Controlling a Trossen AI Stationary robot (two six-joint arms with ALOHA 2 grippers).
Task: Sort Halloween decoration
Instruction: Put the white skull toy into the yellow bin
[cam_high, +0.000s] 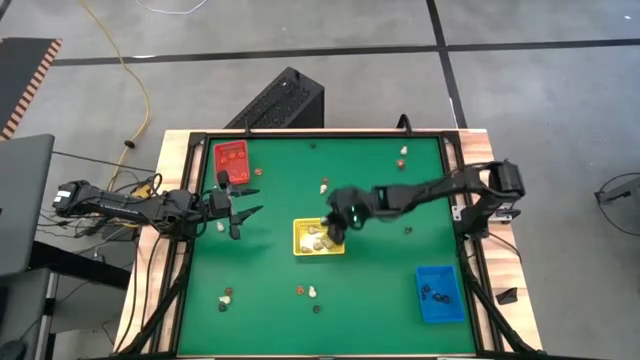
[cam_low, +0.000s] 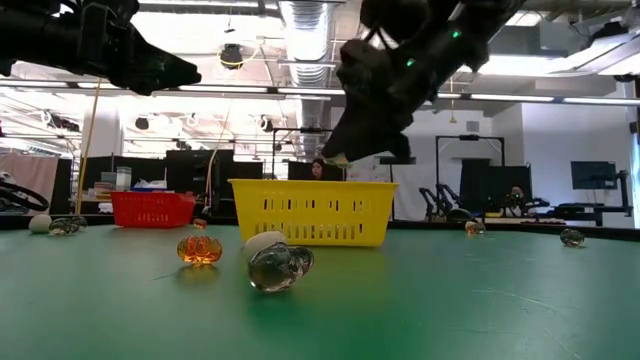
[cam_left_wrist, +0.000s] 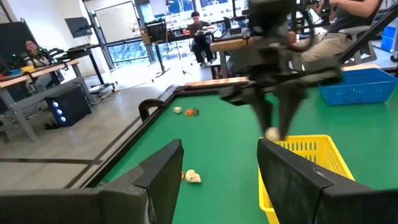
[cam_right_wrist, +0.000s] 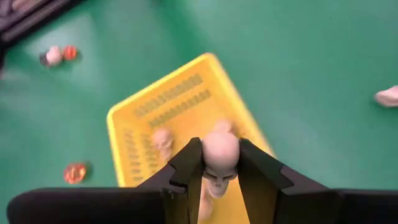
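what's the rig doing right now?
Sorting small Halloween trinkets on the green table into coloured trays. The right gripper is shut on a cream-white skull trinket above the yellow slotted tray, which already holds a few pale pieces. The left gripper hangs open, empty, left of that tray. More trinkets lie loose around the table; the red tray and blue tray sit at the corners.
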